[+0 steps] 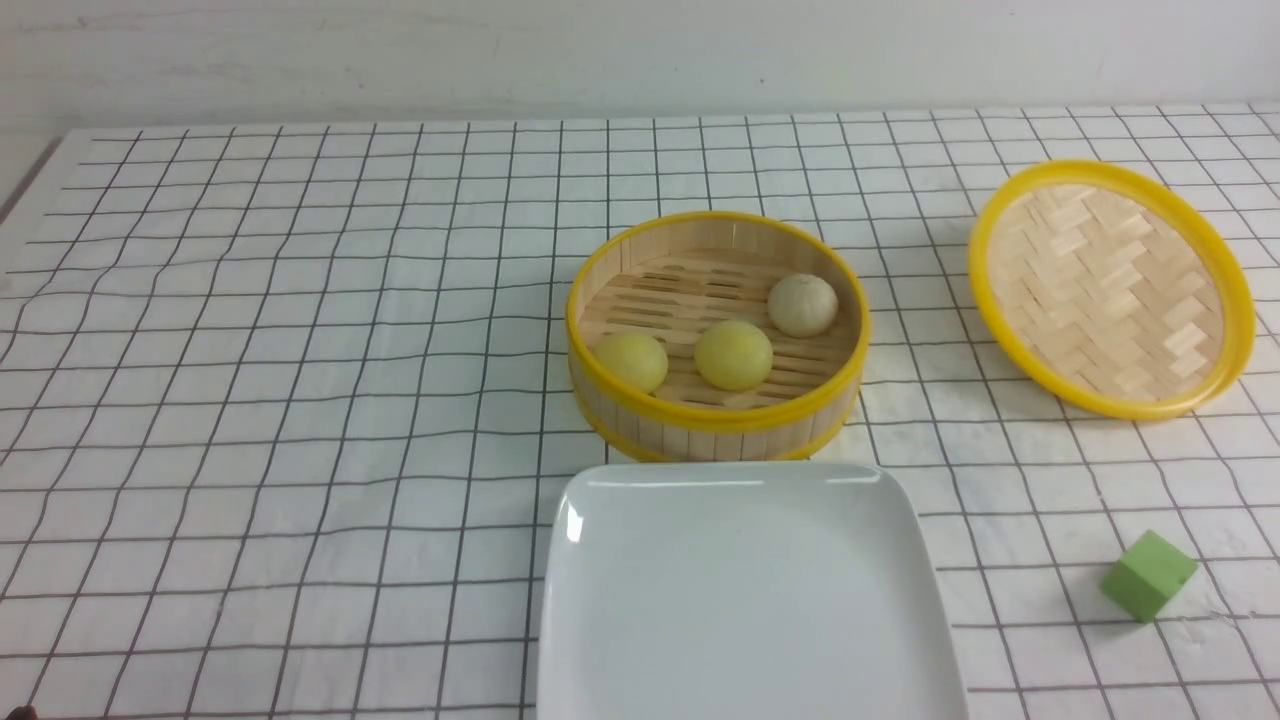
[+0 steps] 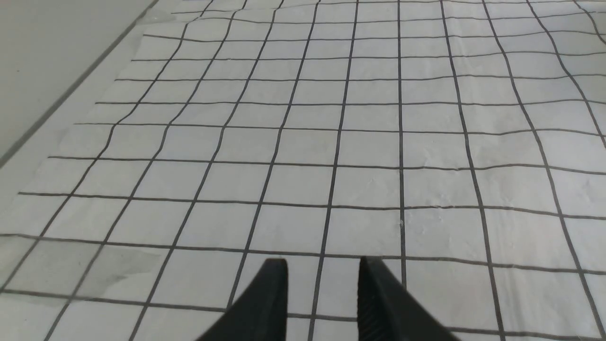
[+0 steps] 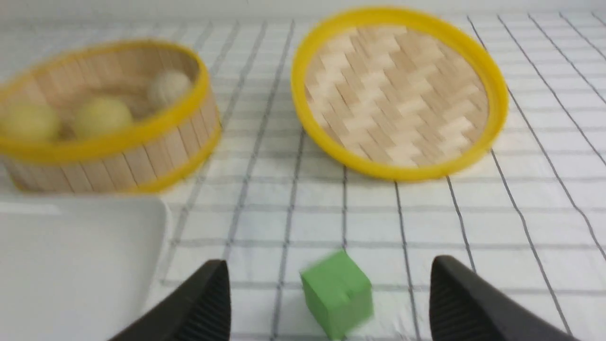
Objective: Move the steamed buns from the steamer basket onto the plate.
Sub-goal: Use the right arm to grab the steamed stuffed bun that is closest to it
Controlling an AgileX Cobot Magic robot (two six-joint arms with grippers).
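- The steamer basket [image 1: 715,425] stands upright near the middle of the checked cloth [image 1: 300,400].
- All three buns lie inside it, apart from each other.
- One yellow bun [image 1: 631,361] is at 8 o'clock, against the wall.
- A second yellow bun [image 1: 733,355] is just off centre toward 6 o'clock.
- The beige bun [image 1: 802,304] is at 2 o'clock.
- The white plate [image 1: 600,620] lies at 6 o'clock from the basket. Its far rim is just beside the basket's foot; whether they touch I cannot tell.
- The woven lid [image 1: 1105,290] lies at 3 o'clock from the basket, well apart, with its woven inside showing.
- A green cube [image 1: 1148,576] sits on the cloth at 3 o'clock from the plate and 6 o'clock from the lid.
- The left gripper [image 2: 322,265] hangs over bare cloth. Its jaws stand apart with only cloth showing between them.
- The right gripper [image 3: 329,263] has its jaws spread wide and grips nothing. In its blurred wrist view the cube shows between the two fingers, lying on the cloth.
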